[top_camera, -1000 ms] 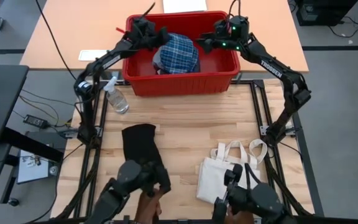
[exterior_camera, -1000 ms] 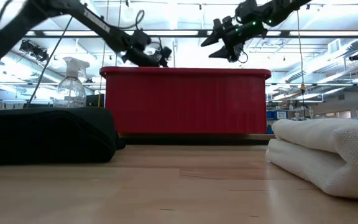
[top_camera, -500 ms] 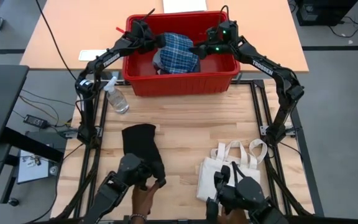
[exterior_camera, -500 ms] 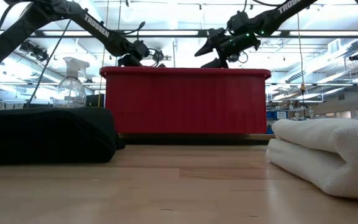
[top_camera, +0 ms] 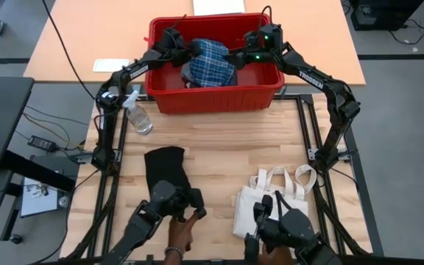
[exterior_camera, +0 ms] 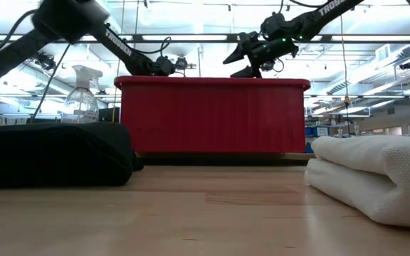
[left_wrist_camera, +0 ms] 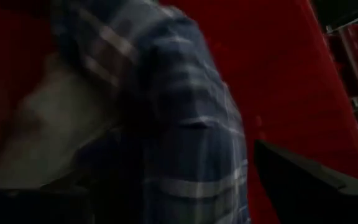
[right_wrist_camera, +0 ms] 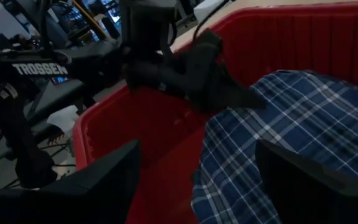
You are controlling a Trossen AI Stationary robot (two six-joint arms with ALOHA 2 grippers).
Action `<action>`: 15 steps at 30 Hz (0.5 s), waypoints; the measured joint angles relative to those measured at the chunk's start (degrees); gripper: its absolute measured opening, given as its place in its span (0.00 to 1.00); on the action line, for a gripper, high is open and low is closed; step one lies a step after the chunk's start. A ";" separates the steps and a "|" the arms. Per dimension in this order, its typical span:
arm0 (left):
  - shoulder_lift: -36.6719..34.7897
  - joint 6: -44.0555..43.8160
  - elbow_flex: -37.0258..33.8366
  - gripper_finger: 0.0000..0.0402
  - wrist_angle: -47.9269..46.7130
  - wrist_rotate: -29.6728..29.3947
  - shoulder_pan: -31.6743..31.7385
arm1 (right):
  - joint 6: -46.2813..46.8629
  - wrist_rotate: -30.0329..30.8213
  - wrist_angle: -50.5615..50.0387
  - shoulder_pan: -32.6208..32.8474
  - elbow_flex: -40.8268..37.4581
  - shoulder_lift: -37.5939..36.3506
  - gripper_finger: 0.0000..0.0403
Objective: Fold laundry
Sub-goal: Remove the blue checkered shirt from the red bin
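Note:
The red bin (top_camera: 216,99) at the table's far edge holds the laundry: a blue-and-white plaid garment (top_camera: 210,62) heaped on a light grey cloth (top_camera: 187,75). My left gripper (top_camera: 182,43) is open, low inside the bin at the plaid's left side, with a plaid fold (left_wrist_camera: 179,143) between its fingers. My right gripper (top_camera: 235,59) hangs open over the plaid's right side, just above the bin's rim (exterior_camera: 212,82), touching nothing. A black garment (top_camera: 166,171) lies folded on the table's near left. My left gripper has its open fingers (left_wrist_camera: 309,180) on either side of the plaid's left part, coming down at a slant from the bin's far left. Whether the fingers touch the cloth, I cannot tell. The plaid rests in the bin.
A cream tote bag (top_camera: 271,202) lies at the near right. A spray bottle (top_camera: 137,114) stands left of the bin. A person's hands work two control arms (top_camera: 175,213) at the near edge. Bare wood lies between the bin and the folded things.
My right gripper has come down and toward the table's left, to just over the plaid's right side, and has stayed open. My left gripper has sunk below the bin's rim at the plaid's left side.

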 joint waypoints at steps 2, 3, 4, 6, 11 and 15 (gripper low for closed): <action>1.11 -0.84 0.00 0.79 0.88 -0.35 -0.70 | 0.44 -0.14 0.00 0.00 0.00 0.00 0.80; 1.70 -0.91 0.00 0.79 0.99 -0.83 -1.01 | 0.80 -0.18 -0.02 0.00 0.00 0.00 0.80; 2.29 -0.94 0.00 0.79 0.81 -1.05 -1.22 | 1.00 -0.20 -0.02 0.00 0.00 0.00 0.80; 3.42 -1.31 0.00 0.79 1.10 -1.04 -1.68 | 1.35 -0.29 -0.02 0.06 0.00 0.00 0.80; 4.80 1.32 0.00 0.77 5.69 0.31 -3.13 | 1.52 -0.69 -0.12 0.17 0.00 0.00 0.80; 4.84 3.73 0.01 0.62 5.30 0.47 -3.94 | 1.54 -1.24 -0.31 0.17 0.00 0.00 0.80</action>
